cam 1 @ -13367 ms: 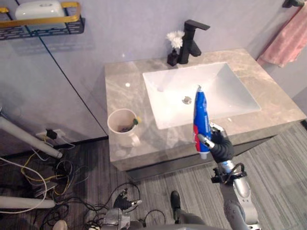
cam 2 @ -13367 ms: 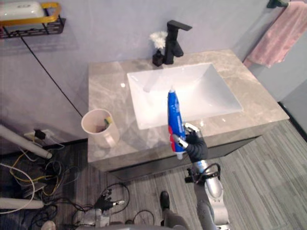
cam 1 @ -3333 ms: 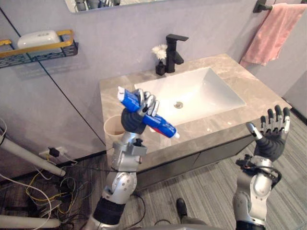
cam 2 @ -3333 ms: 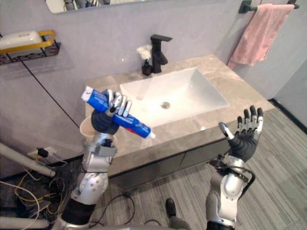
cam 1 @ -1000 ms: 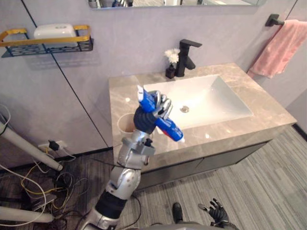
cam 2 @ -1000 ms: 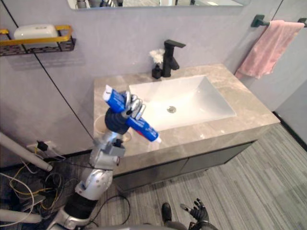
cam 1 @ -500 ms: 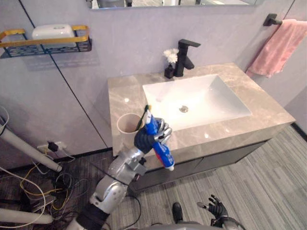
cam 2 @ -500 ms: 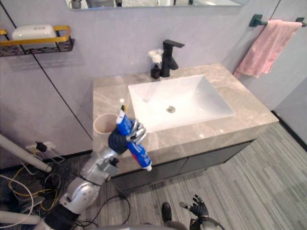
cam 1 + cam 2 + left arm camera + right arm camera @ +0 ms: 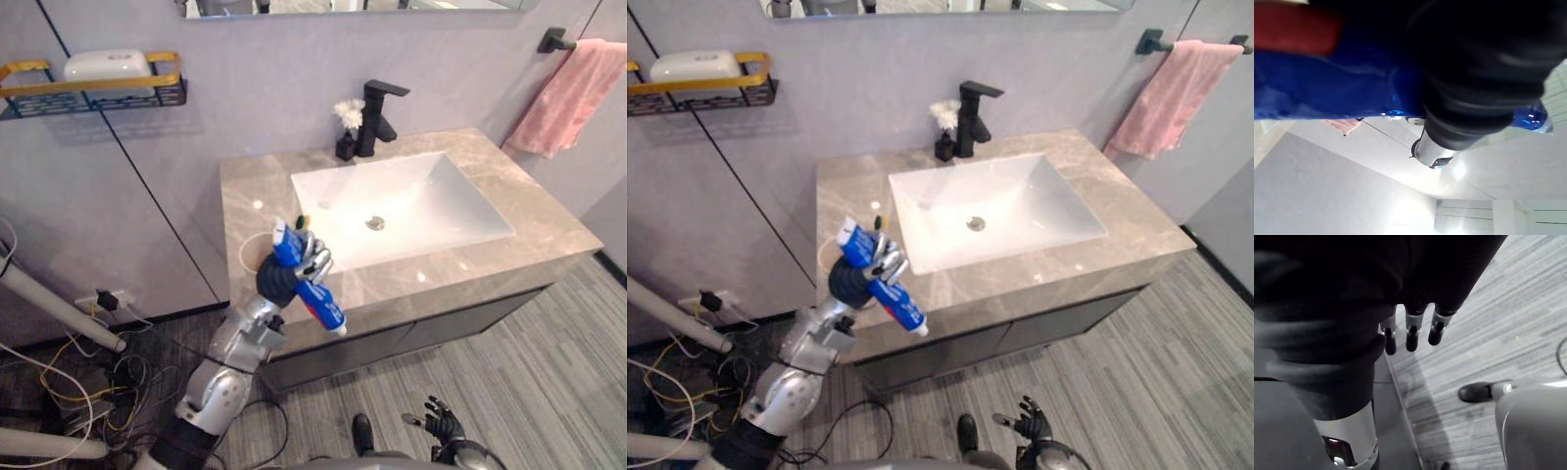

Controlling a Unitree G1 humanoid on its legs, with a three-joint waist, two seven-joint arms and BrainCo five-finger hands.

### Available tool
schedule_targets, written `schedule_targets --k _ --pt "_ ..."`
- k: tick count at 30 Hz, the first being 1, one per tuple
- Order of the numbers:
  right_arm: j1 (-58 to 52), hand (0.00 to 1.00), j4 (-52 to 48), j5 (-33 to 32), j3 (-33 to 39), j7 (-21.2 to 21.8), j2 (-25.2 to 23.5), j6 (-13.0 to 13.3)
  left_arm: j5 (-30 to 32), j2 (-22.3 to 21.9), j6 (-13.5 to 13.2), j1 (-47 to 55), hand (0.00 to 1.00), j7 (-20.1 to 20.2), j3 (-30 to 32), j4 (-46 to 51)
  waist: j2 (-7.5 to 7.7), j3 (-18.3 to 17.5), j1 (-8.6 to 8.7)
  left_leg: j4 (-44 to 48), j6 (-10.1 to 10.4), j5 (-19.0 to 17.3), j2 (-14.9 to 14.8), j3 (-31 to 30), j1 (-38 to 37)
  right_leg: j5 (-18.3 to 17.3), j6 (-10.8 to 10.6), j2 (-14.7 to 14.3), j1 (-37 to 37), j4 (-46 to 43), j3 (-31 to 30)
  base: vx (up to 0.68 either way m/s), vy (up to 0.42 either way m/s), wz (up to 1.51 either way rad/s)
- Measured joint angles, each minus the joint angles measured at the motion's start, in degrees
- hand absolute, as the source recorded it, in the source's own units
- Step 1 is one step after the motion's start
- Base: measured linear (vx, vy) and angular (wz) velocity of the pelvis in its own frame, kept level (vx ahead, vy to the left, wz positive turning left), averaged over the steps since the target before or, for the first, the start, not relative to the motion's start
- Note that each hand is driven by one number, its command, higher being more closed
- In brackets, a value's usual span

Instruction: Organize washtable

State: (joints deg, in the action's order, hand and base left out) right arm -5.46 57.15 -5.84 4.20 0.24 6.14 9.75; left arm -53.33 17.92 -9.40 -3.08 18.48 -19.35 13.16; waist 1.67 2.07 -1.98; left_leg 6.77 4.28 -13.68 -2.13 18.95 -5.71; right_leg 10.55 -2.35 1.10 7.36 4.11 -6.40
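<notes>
Left hand (image 9: 281, 281) clasping toothpaste tube (image 9: 319, 303), shifted left, apparently over cup (image 9: 246, 259); right hand (image 9: 438, 424) low, fingers relaxed.

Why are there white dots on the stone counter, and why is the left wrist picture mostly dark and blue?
Left eye view: the polished countertop mirrors what are probably overhead lights as small white spots. Left wrist view: the left hand and its blue toothpaste tube sit right against the lens, with a brightly lit ceiling beyond. Right wrist view: the right hand hangs dark above the lit floor.

glossy plastic toothpaste tube (image 9: 319, 304), polished marble countertop (image 9: 260, 186), matt black faucet (image 9: 376, 122).
</notes>
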Motion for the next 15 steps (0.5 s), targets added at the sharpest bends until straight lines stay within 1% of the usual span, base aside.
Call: schedule_targets --k 4,7,10,15 --pt "-0.02 0.0 -0.18 1.04 0.04 0.0 -0.07 0.08 0.0 -2.0 -0.14 1.06 1.0 -0.01 1.93 1.0 0.02 0.02 -0.07 -0.32 -0.19 0.11 0.16 -0.04 -0.26 -0.24 -0.14 0.13 0.02 -0.42 0.04 0.0 0.0 0.0" --pt "-0.08 0.0 -0.17 1.93 0.35 -0.01 -0.09 0.08 -0.01 -3.14 -0.86 2.04 1.0 -0.11 2.79 1.04 0.01 0.03 -0.18 -0.45 -0.23 0.14 0.17 -0.05 -0.27 -0.28 -0.19 0.12 0.06 -0.42 0.07 0.0 0.0 0.0" --pt "0.0 0.0 -0.2 1.94 0.39 -0.01 -0.1 0.12 -0.02 -4.11 -1.06 2.04 1.0 -0.24 4.05 1.78 -0.06 0.08 -0.26 -0.55 -0.25 0.16 0.16 -0.07 -0.3 -0.32 -0.18 0.09 0.08 -0.42 0.1 0.0 0.0 0.0" --pt "-0.04 0.0 -0.24 1.97 0.42 -0.01 -0.11 0.13 -0.04 -4.97 -1.22 2.04 1.0 -0.34 4.24 2.72 -0.23 0.19 -0.27 -0.63 -0.25 0.16 0.17 -0.06 -0.34 -0.34 -0.18 0.08 0.08 -0.39 0.08 0.0 0.0 0.0"
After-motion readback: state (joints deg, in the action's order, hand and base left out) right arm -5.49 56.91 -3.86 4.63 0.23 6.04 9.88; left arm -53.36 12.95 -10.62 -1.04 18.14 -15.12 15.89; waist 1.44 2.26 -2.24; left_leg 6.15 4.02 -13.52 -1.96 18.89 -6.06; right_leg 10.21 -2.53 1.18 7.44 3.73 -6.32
